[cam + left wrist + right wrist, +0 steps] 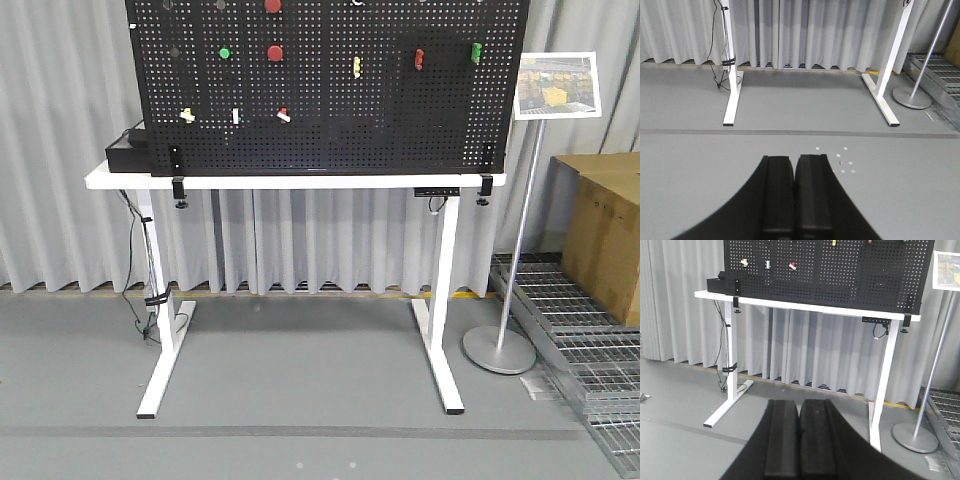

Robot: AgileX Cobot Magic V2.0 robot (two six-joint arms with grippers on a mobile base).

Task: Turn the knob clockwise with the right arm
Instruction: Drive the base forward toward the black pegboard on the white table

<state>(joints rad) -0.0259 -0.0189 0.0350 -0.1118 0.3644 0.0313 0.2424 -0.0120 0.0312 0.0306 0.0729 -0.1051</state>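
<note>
While both arms sit well back from the counter, neither touches anything.

Left gripper [796,195]: matte black padded jaws pressed flat together, nothing between them. It points down at the grey floor [700,165], with a few small white dots [844,161] on the floor just ahead.

Right gripper [800,440]: jaws likewise closed flush and empty. It is aimed roughly level at the counter, well apart from it.

White flat-top counter on two white T-foot legs [300,181]. A black cable hangs down the frame-left leg.

Black perforated pegboard panel [330,110] stands upright on the counter, clamped to the front edge at both ends. Flat black box [128,152] is on the counter's frame-left end, partly behind the panel.

On the panel: two flat red round buttons [275,52], one directly above the other, and a green-rimmed round button [224,53] beside the lower one. Small yellow, red and green fittings are further frame-right.

Small round black knob with silver-white collar [357,3]: only a white arc shows at the panel's upper middle, cut by the top of the front view. Pointer angle: cannot tell.

Frame-right of the counter: a picture sign on a silver pole stand [556,85] and a brown cardboard box [605,230] on metal grating. Grey pleated curtain [60,150] is behind everything.
</note>
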